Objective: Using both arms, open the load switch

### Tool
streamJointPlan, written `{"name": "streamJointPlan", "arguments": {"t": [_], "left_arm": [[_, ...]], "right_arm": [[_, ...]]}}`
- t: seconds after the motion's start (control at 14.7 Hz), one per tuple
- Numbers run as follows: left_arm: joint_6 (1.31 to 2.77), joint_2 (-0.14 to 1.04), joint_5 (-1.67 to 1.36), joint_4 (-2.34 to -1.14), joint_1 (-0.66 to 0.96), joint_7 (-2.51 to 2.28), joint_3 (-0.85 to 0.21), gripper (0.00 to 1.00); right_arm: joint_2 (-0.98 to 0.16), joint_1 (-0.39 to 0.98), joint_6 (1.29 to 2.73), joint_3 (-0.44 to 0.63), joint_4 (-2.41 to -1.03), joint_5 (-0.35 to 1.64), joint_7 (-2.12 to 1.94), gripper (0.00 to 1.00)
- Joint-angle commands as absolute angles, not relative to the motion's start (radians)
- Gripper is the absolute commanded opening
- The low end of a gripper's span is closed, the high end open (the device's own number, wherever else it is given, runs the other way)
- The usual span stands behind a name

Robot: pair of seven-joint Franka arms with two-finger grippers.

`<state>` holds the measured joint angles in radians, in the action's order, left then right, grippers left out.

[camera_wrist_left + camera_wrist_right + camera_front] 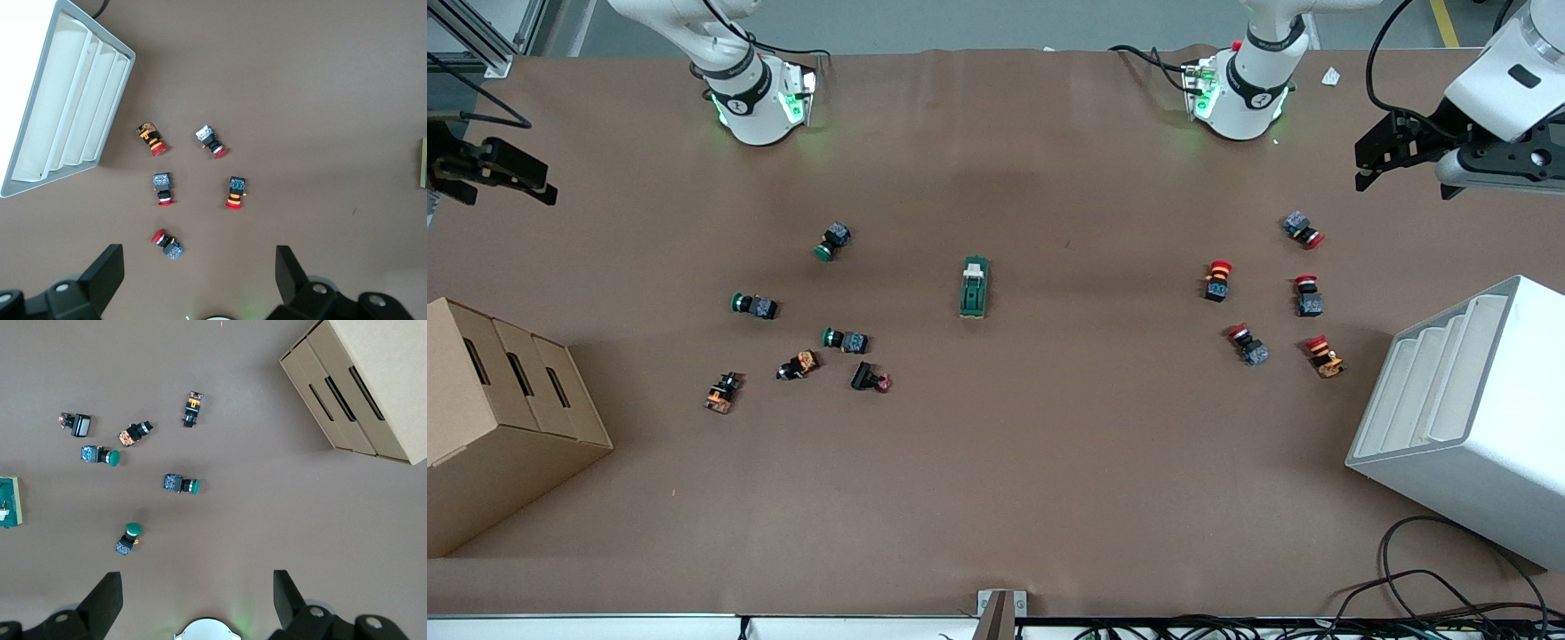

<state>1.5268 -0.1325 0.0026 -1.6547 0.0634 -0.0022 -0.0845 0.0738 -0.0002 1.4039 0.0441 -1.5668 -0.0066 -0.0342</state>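
Note:
The load switch [975, 287] is a dark green oblong block with a white lever piece on top. It lies flat in the middle of the table, away from both grippers. Only its edge shows in the left wrist view [423, 163], and part of it shows in the right wrist view [9, 501]. My left gripper [1371, 169] hangs open and empty, high over the table at the left arm's end [199, 270]. My right gripper [534, 182] hangs open and empty, high over the right arm's end [198, 593].
Several red-capped push buttons [1258, 298] lie toward the left arm's end, beside a white ribbed rack [1467, 418]. Several green and orange push buttons [800, 329] lie toward the right arm's end, near a cardboard box [498, 418]. Cables [1432, 596] lie along the table's front edge.

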Motion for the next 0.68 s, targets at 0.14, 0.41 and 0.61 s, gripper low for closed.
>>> {"name": "streamJointPlan", "arguments": {"t": [0.14, 0.41, 0.61], "left_arm": [[1.516, -0.132, 0.012, -1.658, 0.074, -0.005, -0.078, 1.0], [1.514, -0.124, 0.032, -1.635, 0.071, -0.005, -0.078, 1.0], [1.514, -0.123, 0.029, -1.634, 0.068, -0.008, -0.078, 1.0]], "right_arm": [[0.126, -0.012, 1.431, 0.032, -1.621, -0.005, -0.051, 1.0], [0.126, -0.011, 1.436, 0.034, -1.617, -0.003, -0.049, 1.0], [0.126, -0.009, 1.427, 0.034, -1.614, -0.002, -0.048, 1.0]]}}
